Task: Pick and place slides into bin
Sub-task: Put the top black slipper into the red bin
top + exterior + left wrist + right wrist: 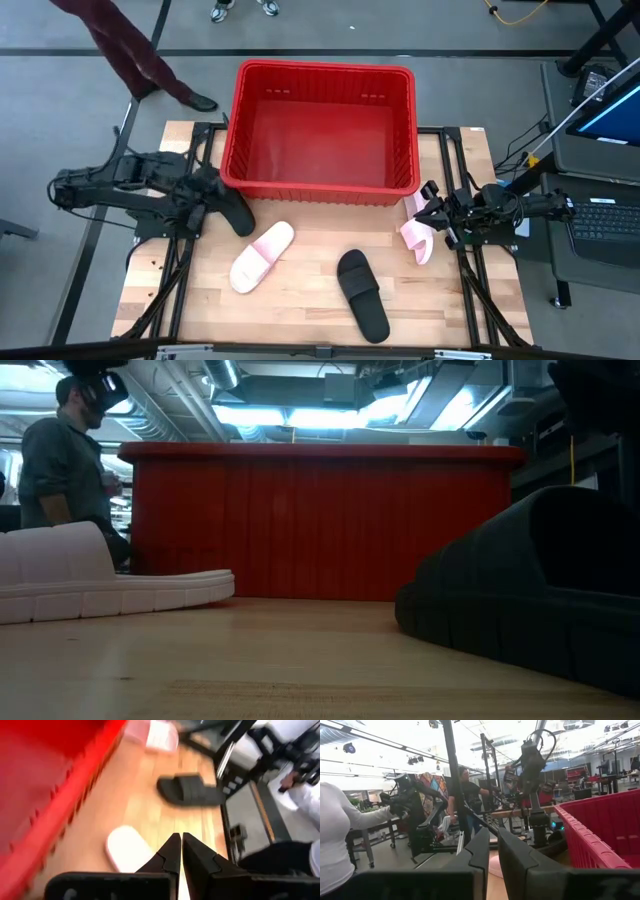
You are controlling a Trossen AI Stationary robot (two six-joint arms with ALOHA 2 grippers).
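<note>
Holding nothing above two slides at the table's sides, with two more lying on the wood and the bin not holding any.

Red bin (pixel 318 190): at the far middle of the wooden table (pixel 300 320), inside bare. Left gripper (pixel 222 203): near the bin's left front corner, fingers pressed together on nothing, above a black slide (pixel 238 215) that points toward the table front. Right gripper (pixel 440 218): near the bin's right front corner, fingers nearly shut and empty above a pale pink slide (pixel 417 238) tilted on edge. Second pink slide (pixel 262 257): flat on the table, left of centre, well apart from the bin. Second black slide (pixel 362 295): flat, right of centre, nearer the front edge. Person (pixel 62 470): standing beyond the table, seen in the low view.
</note>
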